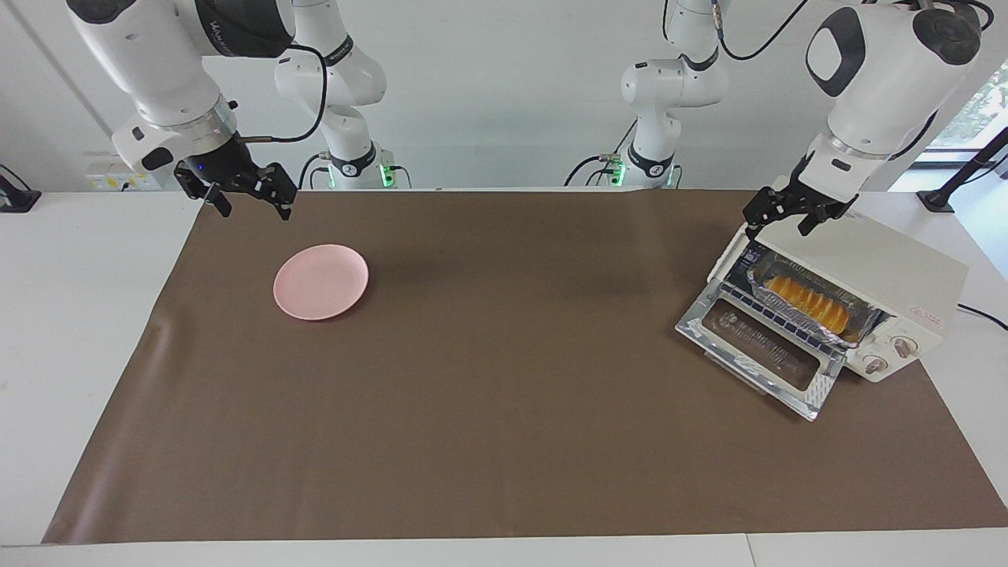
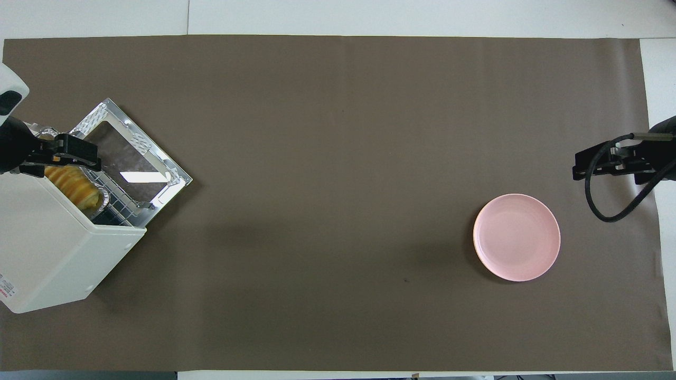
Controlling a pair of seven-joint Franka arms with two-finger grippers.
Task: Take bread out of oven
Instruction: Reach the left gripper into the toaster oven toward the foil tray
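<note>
The cream-white oven stands at the left arm's end of the table, its glass door folded down flat. Inside, the golden ridged bread lies in a silver foil tray on the wire rack. My left gripper hangs open over the oven's top front edge, above one end of the tray, with nothing in it. From overhead the left gripper covers one end of the bread. My right gripper waits open in the air beside the pink plate.
A brown mat covers the table. The pink plate sits on it toward the right arm's end. The right gripper's black cable loops down close to the plate. The oven's two knobs face away from the robots.
</note>
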